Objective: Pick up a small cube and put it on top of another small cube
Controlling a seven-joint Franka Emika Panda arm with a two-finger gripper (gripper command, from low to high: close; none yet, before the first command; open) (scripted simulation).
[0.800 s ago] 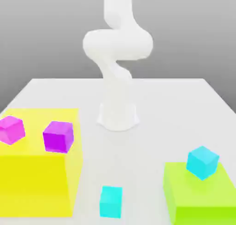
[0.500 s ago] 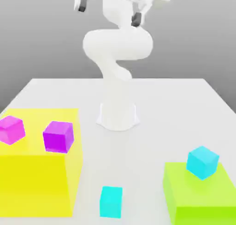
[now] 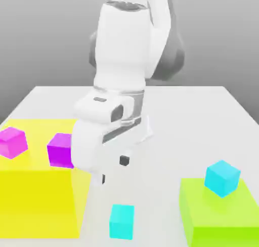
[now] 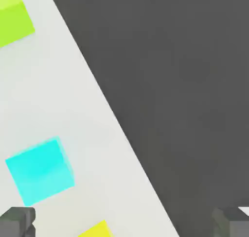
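Sitting flat on the counter [image 3: 177, 119], the small cube [image 3: 122, 221] rests near the front edge, between the big yellow block [image 3: 35, 200] on the exterior view's left and the green block [image 3: 217, 215] on the right, touching neither. In the hand view I see it too [image 4: 40, 171], lying off to one side of the line between the fingertips rather than under it.

What changed: half a second ago the arm stood tall at the back with the hand high above the scene; now it has folded forward and brought the tool [image 3: 114, 169] down to hover over the counter, just behind the small cube and well above it. Fingers [image 3: 124, 160] spread wide, nothing between them.

My read: approach phase, no grasp yet. The tool needs to shift toward the cube and centre on it before descending.

Other cubes are untouched: the sky-cyan cube [image 3: 221, 178] sits tilted on the green block, a likely stacking target; the magenta cube [image 3: 12, 141] and purple cube [image 3: 61, 150] are on the yellow block, the purple one partly hidden by the hand
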